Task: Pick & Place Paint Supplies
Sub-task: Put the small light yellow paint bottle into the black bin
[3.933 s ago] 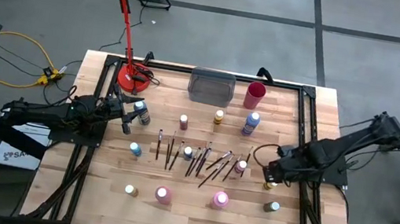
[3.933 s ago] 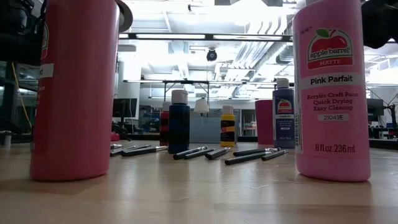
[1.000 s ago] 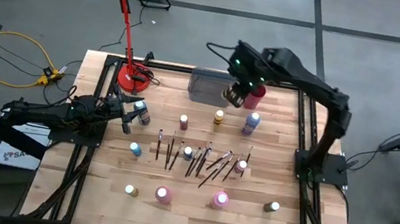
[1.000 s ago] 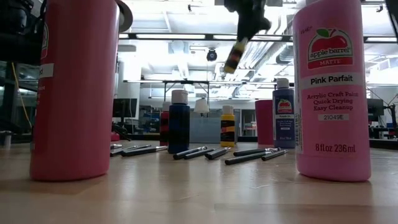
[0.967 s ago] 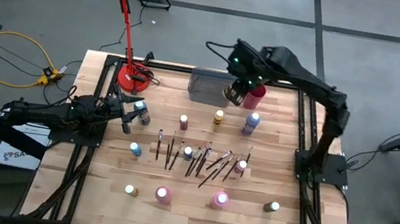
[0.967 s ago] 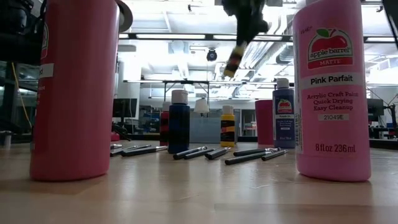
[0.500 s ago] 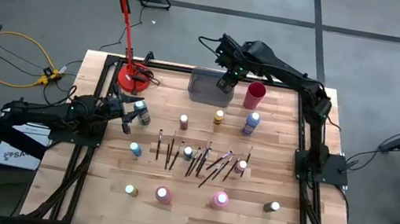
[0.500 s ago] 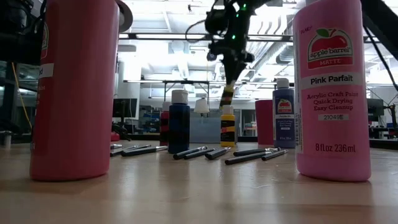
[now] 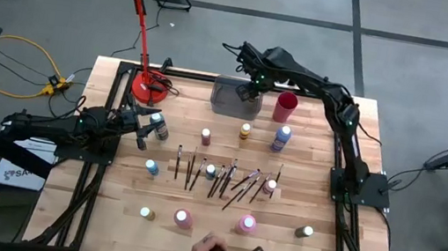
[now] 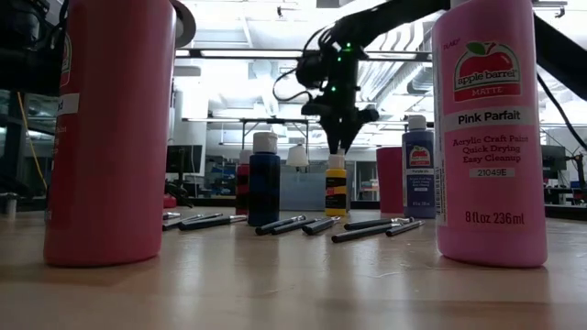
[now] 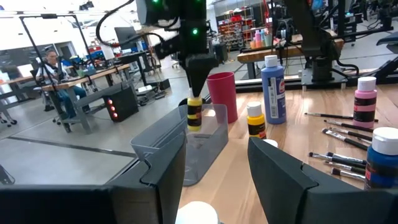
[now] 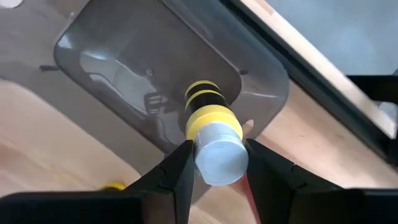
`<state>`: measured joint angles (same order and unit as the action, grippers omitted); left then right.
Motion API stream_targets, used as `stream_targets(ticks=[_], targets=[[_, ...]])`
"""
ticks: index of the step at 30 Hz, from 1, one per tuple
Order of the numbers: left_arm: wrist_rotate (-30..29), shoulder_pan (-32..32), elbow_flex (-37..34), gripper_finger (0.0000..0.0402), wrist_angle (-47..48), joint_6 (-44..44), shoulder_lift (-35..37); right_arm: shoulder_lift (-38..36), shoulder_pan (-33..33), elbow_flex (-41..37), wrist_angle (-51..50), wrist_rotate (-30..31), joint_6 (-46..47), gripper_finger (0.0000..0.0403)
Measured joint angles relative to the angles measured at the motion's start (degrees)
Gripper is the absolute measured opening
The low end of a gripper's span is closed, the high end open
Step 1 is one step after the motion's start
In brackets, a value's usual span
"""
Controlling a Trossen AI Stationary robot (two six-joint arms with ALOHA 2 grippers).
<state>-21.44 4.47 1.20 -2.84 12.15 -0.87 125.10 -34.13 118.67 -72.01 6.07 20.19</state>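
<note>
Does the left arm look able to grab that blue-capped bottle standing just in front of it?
Probably yes. The left gripper is open and empty, beside a dark bottle; the blue-capped bottle stands nearby on bare table with nothing between.

We see a small yellow-and-black paint bottle point(image 12: 210, 134) with a pale cap hanging cap-up over the grey bin point(image 12: 118, 59), pinched at the cap by the right gripper point(image 12: 216, 163). On the table, two big pink bottles point(image 9: 182, 218) stand in the front row beside smaller ones. A loose row of dark-handled paintbrushes point(image 9: 225, 179) lies across the middle, a few small bottles among them. Behind them stand a blue bottle point(image 9: 281, 138), a yellow one point(image 9: 245, 130) and a pink one point(image 9: 205, 136).
</note>
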Motion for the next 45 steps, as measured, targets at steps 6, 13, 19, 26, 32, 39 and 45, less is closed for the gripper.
stream_targets(ticks=[6, 13, 19, 26, 32, 39, 45], targets=[[0.0, 0.0, 0.0, 0.0171, 0.0, 0.0, 0.0, 1.7, -1.4, 0.0, 1.3, -0.1, 2.9, 0.0123], [0.0, 0.0, 0.0, 0.0171, 0.0, 0.0, 0.0, 1.8, -2.4, 0.0, 2.7, -0.4, 4.4, 0.0123], [0.0, 0.0, 0.0, 0.0171, 0.0, 0.0, 0.0, 2.7, -2.6, 0.0, 2.8, -1.9, 5.7, 0.0123], [0.0, 0.0, 0.0, 0.0171, 0.0, 0.0, 0.0, 2.8, -2.9, 0.0, 2.3, -1.9, 7.0, 0.0123], [0.0, 0.0, 0.0, 0.0171, 0.0, 0.0, 0.0, 2.8, -3.8, 0.0, 2.0, -1.5, 8.3, 0.0123], [0.0, 0.0, 0.0, 0.0171, 0.0, 0.0, 0.0, 2.8, -4.2, 0.0, 2.0, -1.5, 8.3, 0.0123], [0.0, 0.0, 0.0, 0.0171, 0.0, 0.0, 0.0, 2.8, -4.3, 0.0, 2.0, -0.1, 8.3, 0.0132]])
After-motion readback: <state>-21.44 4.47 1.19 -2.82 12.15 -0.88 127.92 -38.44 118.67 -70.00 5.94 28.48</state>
